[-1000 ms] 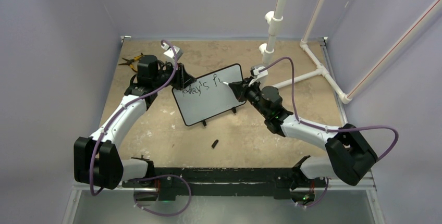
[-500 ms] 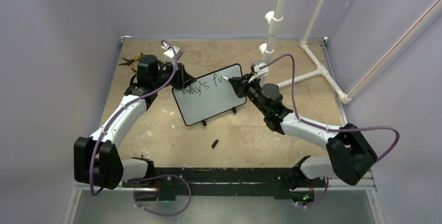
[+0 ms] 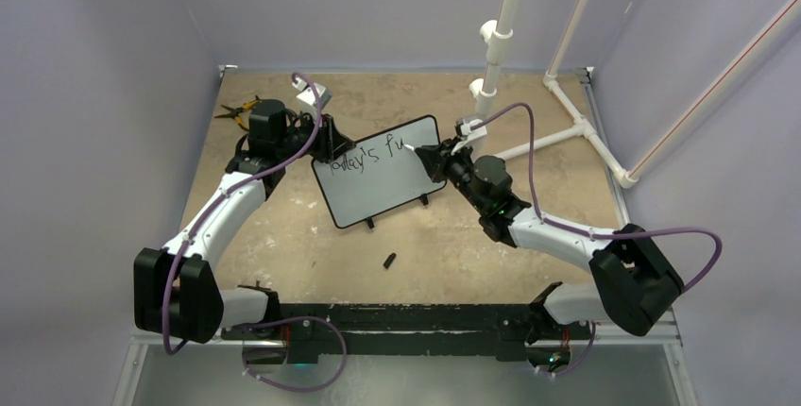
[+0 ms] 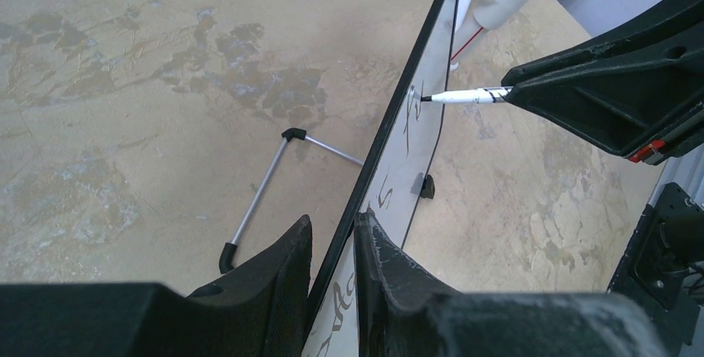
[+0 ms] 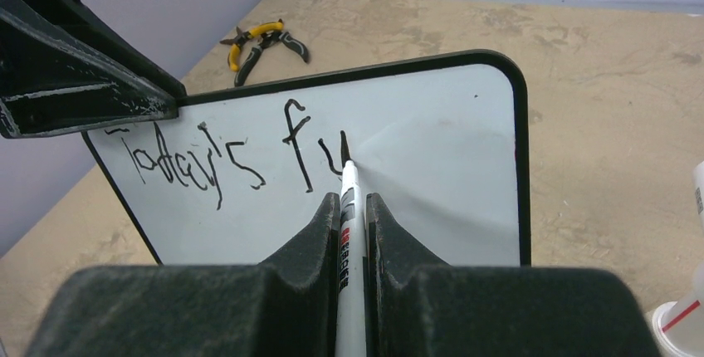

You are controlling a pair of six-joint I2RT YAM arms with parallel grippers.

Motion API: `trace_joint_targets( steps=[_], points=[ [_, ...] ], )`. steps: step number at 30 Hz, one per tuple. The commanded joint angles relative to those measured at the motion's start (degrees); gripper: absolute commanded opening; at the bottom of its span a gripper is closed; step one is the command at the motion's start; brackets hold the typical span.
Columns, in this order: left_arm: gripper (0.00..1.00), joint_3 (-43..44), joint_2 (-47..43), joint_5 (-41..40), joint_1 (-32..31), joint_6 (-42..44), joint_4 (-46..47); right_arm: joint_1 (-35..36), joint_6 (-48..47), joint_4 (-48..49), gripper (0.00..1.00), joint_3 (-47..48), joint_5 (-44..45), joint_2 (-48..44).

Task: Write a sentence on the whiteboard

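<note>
The whiteboard (image 3: 378, 184) stands tilted on the table, its left top edge pinched between my left gripper's (image 3: 332, 144) jaws; in the left wrist view the black frame runs between the two fingers (image 4: 333, 217). My right gripper (image 3: 433, 157) is shut on a white marker (image 5: 349, 176). The marker's black tip touches the board (image 5: 448, 174) at the end of the sentence (image 5: 224, 158), which reads "Today's fu". The left wrist view shows the marker (image 4: 465, 96) meeting the board face (image 4: 419, 158) edge-on.
Yellow-handled pliers (image 3: 238, 110) lie at the far left behind the left arm. A small black marker cap (image 3: 389, 261) lies in front of the board. A white PVC pipe frame (image 3: 567, 113) stands at the back right. The board's metal prop (image 4: 257, 199) rests behind it.
The marker tip went up and came back down on the board, finishing the "u" after the "f". The left gripper and the board stayed put.
</note>
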Motion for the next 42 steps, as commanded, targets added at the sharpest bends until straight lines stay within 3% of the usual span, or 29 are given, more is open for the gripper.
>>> trace_joint_targets(
  steps=[1,20,33,42],
  points=[
    [0.22,-1.1,0.5,0.2,-0.5,0.0,-1.8,-0.2,0.5,0.4,0.00,-1.3,1.6,-0.6],
    [0.22,-1.2,0.3,0.0,-0.5,0.1,-1.8,-0.3,-0.4,-1.8,0.00,0.6,4.1,-4.8],
    [0.23,-1.2,0.5,0.0,-0.5,0.1,-1.8,-0.3,-2.6,0.6,0.00,6.0,4.2,-1.4],
    [0.22,-1.2,0.5,0.2,-0.6,0.1,-1.7,-0.3,-1.9,-0.4,0.00,3.5,4.6,-1.3]
  ],
)
